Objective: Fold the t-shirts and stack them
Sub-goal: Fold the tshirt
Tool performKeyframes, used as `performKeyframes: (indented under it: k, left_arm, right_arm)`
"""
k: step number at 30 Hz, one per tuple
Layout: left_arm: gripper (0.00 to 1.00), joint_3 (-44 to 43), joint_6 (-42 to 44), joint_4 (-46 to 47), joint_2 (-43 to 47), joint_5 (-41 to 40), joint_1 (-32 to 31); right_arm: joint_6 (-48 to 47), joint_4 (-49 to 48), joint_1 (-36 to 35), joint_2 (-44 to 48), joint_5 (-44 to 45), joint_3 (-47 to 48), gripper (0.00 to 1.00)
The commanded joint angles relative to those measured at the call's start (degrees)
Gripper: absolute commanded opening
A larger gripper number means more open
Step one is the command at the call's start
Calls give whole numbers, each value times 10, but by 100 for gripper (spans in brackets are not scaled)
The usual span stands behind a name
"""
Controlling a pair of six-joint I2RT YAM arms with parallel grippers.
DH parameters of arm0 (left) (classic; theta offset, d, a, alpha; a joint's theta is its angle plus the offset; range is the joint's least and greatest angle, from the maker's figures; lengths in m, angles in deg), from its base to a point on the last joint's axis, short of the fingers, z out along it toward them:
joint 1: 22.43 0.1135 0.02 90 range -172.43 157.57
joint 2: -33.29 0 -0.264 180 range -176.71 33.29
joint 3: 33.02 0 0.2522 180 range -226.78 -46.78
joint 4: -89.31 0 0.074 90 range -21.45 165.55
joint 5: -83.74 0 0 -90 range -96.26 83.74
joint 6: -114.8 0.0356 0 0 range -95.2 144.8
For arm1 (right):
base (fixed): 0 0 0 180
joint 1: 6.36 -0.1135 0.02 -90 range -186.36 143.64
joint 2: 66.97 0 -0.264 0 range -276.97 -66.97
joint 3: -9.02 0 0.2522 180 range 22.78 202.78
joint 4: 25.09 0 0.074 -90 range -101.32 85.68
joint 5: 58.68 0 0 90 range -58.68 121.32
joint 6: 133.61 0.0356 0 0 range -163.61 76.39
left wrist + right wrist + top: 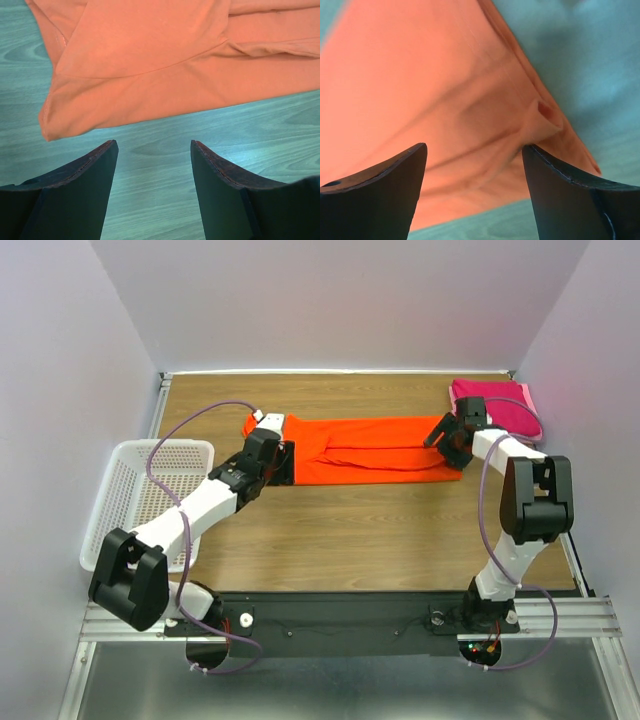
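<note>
The orange shirt [370, 450] lies flat across the far half of the table [380, 530], already folded lengthwise into a long strip with several layers. It is thin, limp cloth, so I judge it light and soft: it will sag between two holds, and the layers can slide apart if only the top one is pinched. The best hold looks to be at the two short ends, low against the wood, so that a finger slips under every layer

The left claw [153, 144] has its fingers apart and holds nothing; it hangs over bare wood just short of the strip's near edge, close to the left corner. The right claw [474, 147] is also spread and empty, poised over the right end, where a small puckered fold shows near the edge

The pink shirt [495, 405] sits folded in the far right corner, just behind the right claw, and could be dragged by that arm or its cable. The white basket [120, 495] stands at the left edge beside the left arm, well apart from the strip. Nothing lies on the orange cloth itself
</note>
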Motion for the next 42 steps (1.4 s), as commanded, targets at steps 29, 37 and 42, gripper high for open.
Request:
performKeyframes:
  k: [29, 37, 42]
  left_arm:
    - [72, 30, -45, 14, -12, -16, 2]
    - [72, 41, -52, 14, -4, -17, 2]
    - [72, 50, -53, 9, 9, -25, 2]
  right_arm:
    - [-158, -31, -141, 84, -123, -43, 42]
    - [-157, -31, -168, 19, -105, 5, 36]
    - [-156, -30, -168, -29, -78, 43, 32]
